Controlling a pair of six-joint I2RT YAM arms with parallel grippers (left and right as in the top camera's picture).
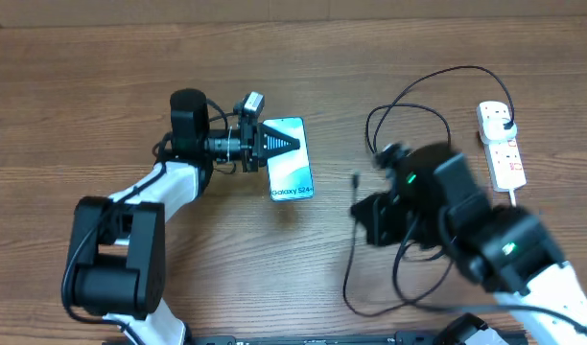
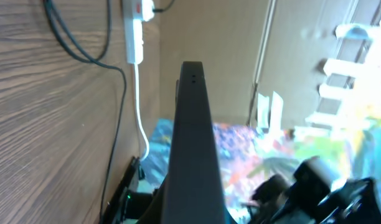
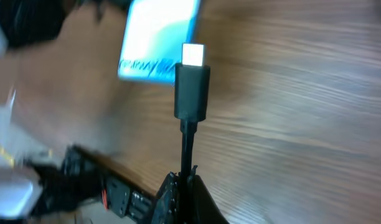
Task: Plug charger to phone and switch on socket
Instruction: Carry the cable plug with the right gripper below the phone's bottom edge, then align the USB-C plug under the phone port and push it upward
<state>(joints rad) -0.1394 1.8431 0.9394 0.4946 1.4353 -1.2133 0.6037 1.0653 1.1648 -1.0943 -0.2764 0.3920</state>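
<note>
The phone [image 1: 292,171], with a light-blue screen, is held by its left edge in my left gripper [image 1: 277,144], which is shut on it. In the left wrist view it shows edge-on as a dark bar [image 2: 192,143]. My right gripper [image 3: 188,186] is shut on the charger cable just behind its connector tip [image 3: 192,78], which points toward the phone [image 3: 158,37] with a gap between them. In the overhead view the tip [image 1: 356,180] is right of the phone. The black cable [image 1: 409,96] loops back to a white plug [image 1: 504,120] in the socket strip [image 1: 503,146].
The white power strip lies at the far right of the wooden table, and it also shows in the left wrist view [image 2: 136,28] with its white cord [image 2: 141,118]. Cable loops [image 1: 370,287] lie by the right arm near the front edge.
</note>
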